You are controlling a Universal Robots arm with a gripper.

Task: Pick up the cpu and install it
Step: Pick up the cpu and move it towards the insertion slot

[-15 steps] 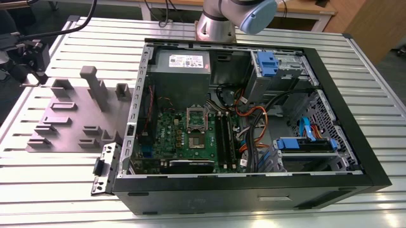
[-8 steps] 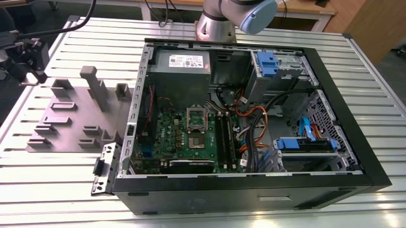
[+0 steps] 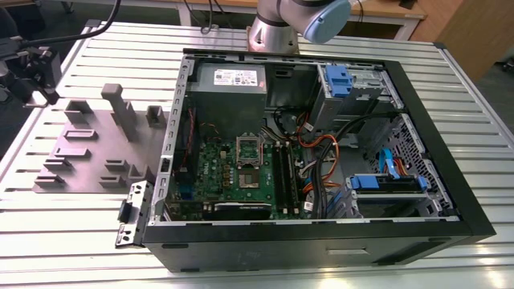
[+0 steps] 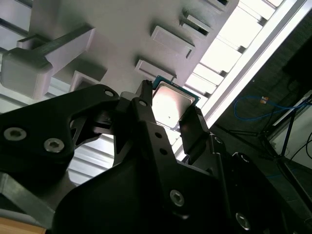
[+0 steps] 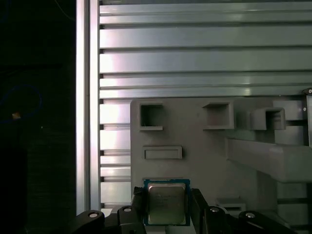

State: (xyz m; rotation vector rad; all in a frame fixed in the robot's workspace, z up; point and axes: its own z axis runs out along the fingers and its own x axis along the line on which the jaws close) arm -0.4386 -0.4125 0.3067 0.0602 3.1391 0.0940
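Your gripper (image 5: 167,196) is clamped on the cpu (image 5: 166,204), which sits flat between its fingers (image 5: 138,204), with the grey fixture plate (image 5: 200,146) beyond the tips. Hold the chip level and the squeeze even: I judge any tilt could let it slip sideways.

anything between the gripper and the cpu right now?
Nothing visible. In the first wrist view the gripper sits right at the cpu, which is held between its fingers above the table. No other thing lies between them. It already has a grip.
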